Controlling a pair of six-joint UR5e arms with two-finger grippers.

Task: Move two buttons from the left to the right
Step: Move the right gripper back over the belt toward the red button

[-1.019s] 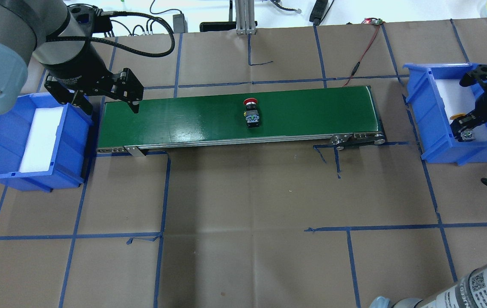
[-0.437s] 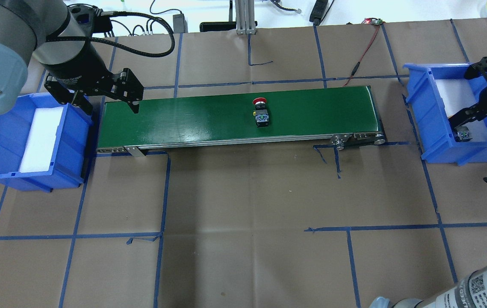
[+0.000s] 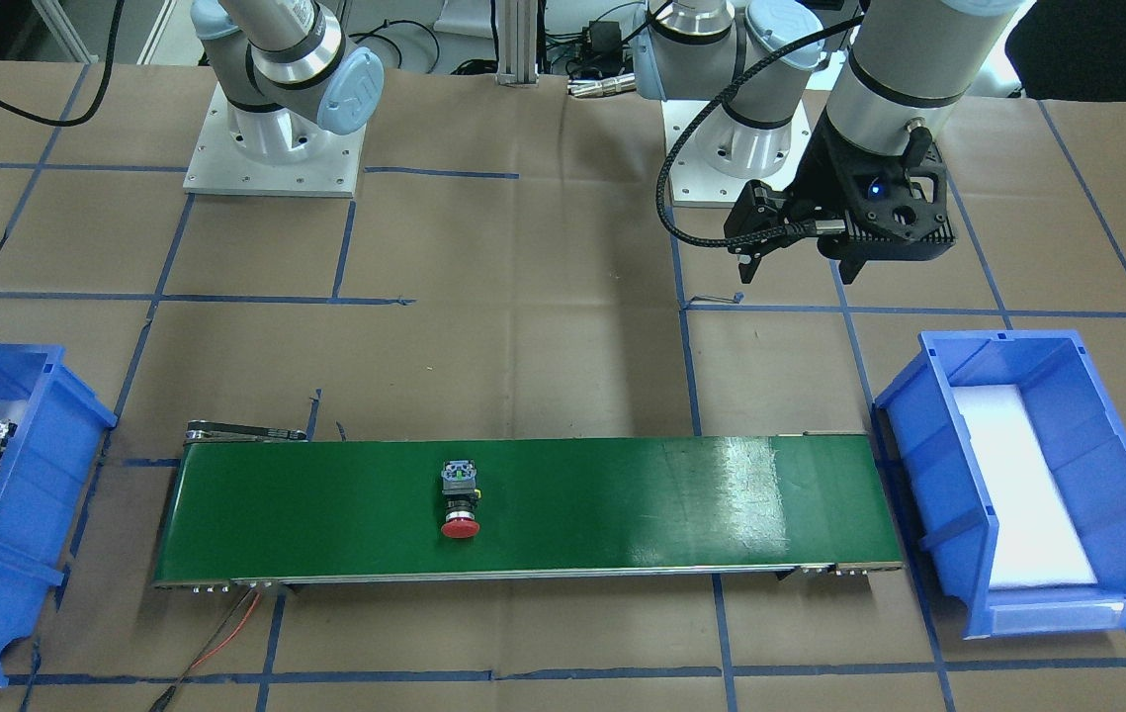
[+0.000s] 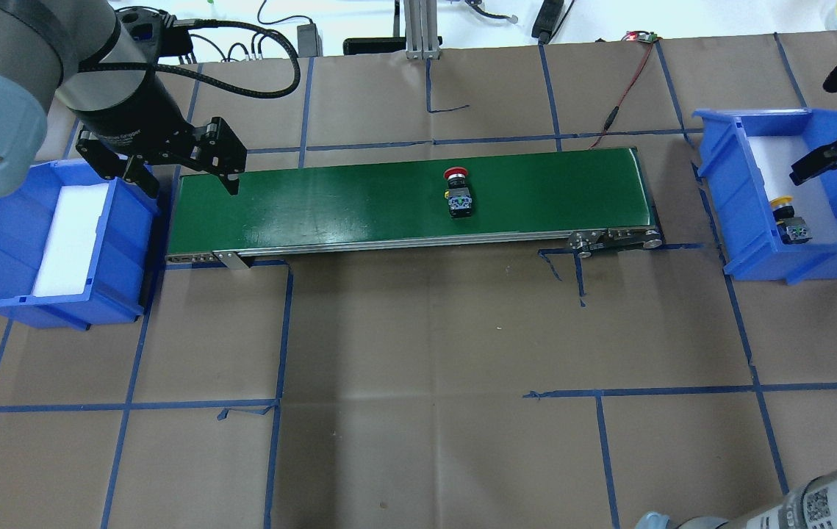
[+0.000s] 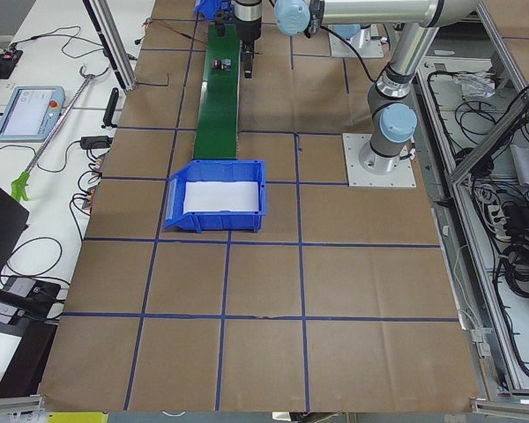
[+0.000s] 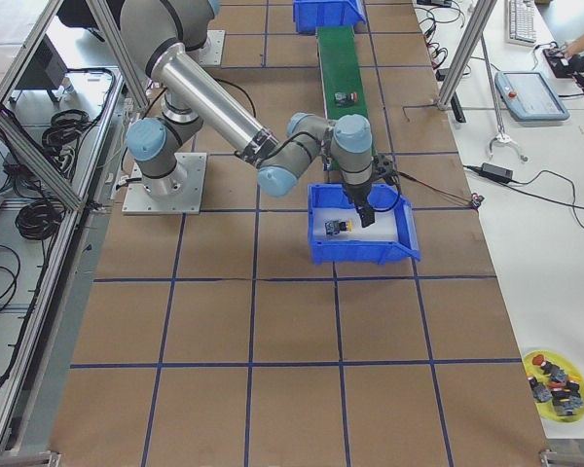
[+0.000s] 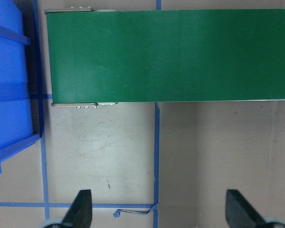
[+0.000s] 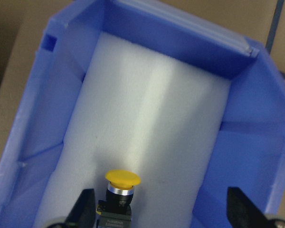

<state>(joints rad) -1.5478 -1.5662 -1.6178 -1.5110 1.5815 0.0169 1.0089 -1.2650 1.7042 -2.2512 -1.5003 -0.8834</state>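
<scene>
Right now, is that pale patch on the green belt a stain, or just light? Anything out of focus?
Likely glare: in the overhead view a whitish sheen lies on the green belt left of the red button; the front-facing view shows one, right of it. In the right wrist view the white foam carries a bright band, and the blue bin looks soft at its rim.

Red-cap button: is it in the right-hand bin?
No, the red button lies near the middle of the green conveyor belt; only the yellow button sits in the right bin.

Green belt [image 4: 330, 206], blue bins [image 4: 730, 198], red button [image 4: 458, 192], yellow button [image 4: 788, 218].
</scene>
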